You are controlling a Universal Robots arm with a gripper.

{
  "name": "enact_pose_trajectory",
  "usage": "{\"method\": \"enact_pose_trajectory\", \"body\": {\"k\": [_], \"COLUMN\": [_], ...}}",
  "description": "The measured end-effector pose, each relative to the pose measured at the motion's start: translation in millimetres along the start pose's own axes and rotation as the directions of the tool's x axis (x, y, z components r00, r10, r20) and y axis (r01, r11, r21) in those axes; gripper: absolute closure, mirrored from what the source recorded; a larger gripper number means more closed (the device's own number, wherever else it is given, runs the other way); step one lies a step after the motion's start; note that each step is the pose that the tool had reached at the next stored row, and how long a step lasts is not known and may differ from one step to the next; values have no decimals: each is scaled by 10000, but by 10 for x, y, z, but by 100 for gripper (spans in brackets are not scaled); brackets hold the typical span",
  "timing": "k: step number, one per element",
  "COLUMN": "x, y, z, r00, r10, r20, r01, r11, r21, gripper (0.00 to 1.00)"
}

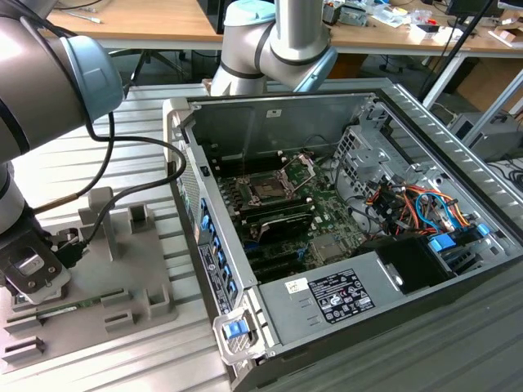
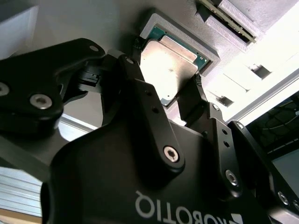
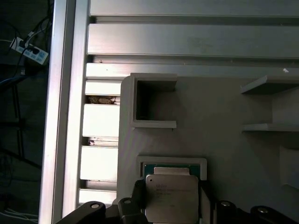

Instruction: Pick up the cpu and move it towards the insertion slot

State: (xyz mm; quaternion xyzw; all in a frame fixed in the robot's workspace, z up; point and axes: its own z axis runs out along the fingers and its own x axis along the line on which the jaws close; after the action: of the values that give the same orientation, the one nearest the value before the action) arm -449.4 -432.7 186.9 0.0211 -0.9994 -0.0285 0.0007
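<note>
The one cpu (image 3: 171, 198) is a flat square chip with a silvery top and a green edge. It sits at a raised square frame (image 3: 173, 161) on a grey holder plate (image 1: 139, 278). In the second wrist view its near edge seems to overlap the frame's rim; whether it has left the recess I cannot tell.

The one gripper (image 2: 163, 74) is down over it. Its two black fingers (image 2: 140, 88) are closed in against two opposite edges of the cpu, one on each side, with no gap visible, so it has hold of the chip.

The plate also carries several empty box-shaped pockets and ledges. One long thin stick (image 2: 229, 18) lies in a groove near the frame. The plate rests on a table of slotted metal rails (image 3: 187, 42).

In the exterior view the gripper and plate are at the exterior view's left, with one black cable looping down the arm (image 1: 41, 73) to the wrist.

The one insertion slot (image 1: 268, 188) is well apart from the cpu. It is a dark square with a silver hinged frame, set on the green board inside an open computer case (image 1: 261, 122) in the middle of that view.

Beside the board, towards the exterior view's right, are a bundle of orange and blue wires (image 1: 417, 204) and one grey box with a black label (image 1: 335, 294). Wooden desks (image 1: 147, 20) stand behind.
</note>
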Motion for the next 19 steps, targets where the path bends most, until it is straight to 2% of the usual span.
{"method": "enact_pose_trajectory", "body": {"k": [19], "x": [0], "y": [0], "z": [3], "r00": [10000], "r10": [0], "r20": [2], "r01": [0], "r11": [10000], "r21": [-1], "gripper": [45]}}
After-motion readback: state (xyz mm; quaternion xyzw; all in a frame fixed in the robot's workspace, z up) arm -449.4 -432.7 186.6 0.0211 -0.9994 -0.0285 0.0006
